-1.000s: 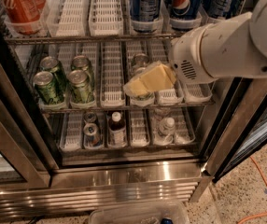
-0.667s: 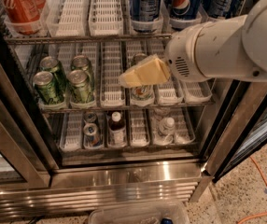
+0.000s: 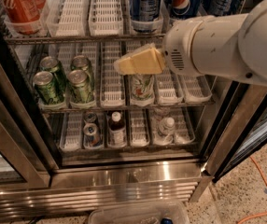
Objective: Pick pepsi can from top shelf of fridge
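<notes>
Pepsi can (image 3: 182, 1) stands upright on the top shelf (image 3: 73, 37) of the fridge (image 3: 124, 176), right of centre, between other blue cans (image 3: 144, 3). The gripper (image 3: 137, 62) hangs below and left of it, before the middle rack (image 3: 124, 107), apart from the can. Whether it is clenched or released cannot be told. Coke cans (image 3: 19, 6) stand at the shelf's far left.

Tool (image 3: 126, 63) hovers below the top shelf (image 3: 77, 38) — open way to the pepsi can (image 3: 182, 1).
</notes>
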